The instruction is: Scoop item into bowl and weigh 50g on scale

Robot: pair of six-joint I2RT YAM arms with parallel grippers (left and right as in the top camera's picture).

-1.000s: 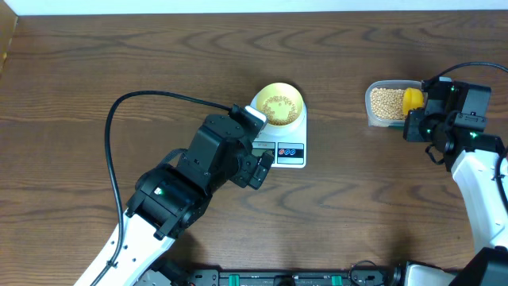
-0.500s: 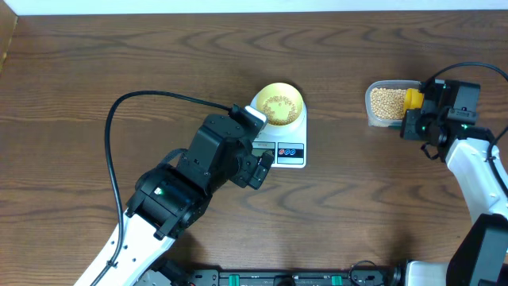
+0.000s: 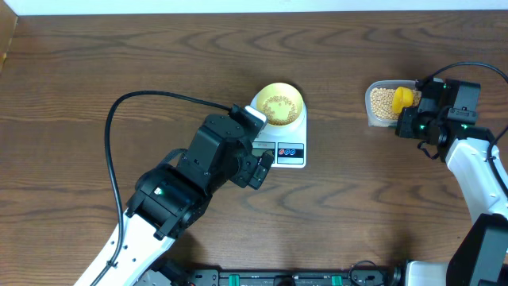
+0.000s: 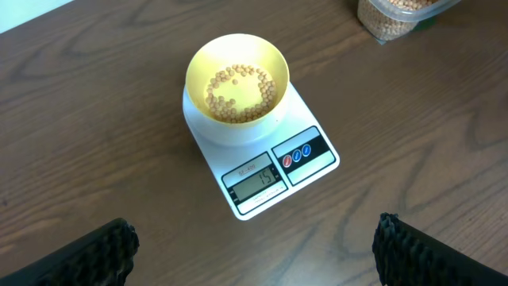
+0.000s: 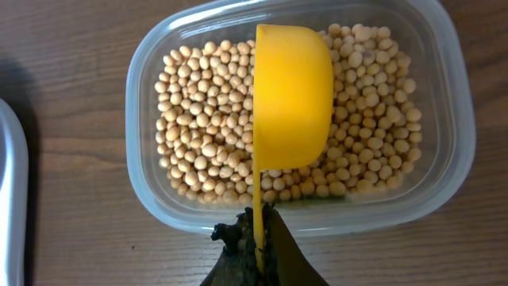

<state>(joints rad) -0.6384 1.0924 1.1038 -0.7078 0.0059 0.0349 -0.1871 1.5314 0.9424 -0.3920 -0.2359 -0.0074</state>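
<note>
You're partway through. On the brown wood-grain tabletop [image 3: 95,63], the scale [image 4: 270,171] sits mid-frame and the clear tub [image 5: 143,159] of beans [image 5: 198,135] at the right edge. The bowl [image 4: 198,71] on the scale holds only a thin ring of them, likely short of target. Your right pincer [image 5: 258,238] clamps the yellow scoop [image 5: 292,95] over the tub; the left pincer [image 4: 254,258] gapes wide, empty, just below the scale. Bare wood lies all around.

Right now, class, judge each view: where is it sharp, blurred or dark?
Overhead: even light, table sharp, no glare. Left wrist: scale crisp, left fingers near-black at the bottom corners. Right wrist: beans and scoop sharp, right fingers a dark, featureless shape at the bottom edge.
</note>
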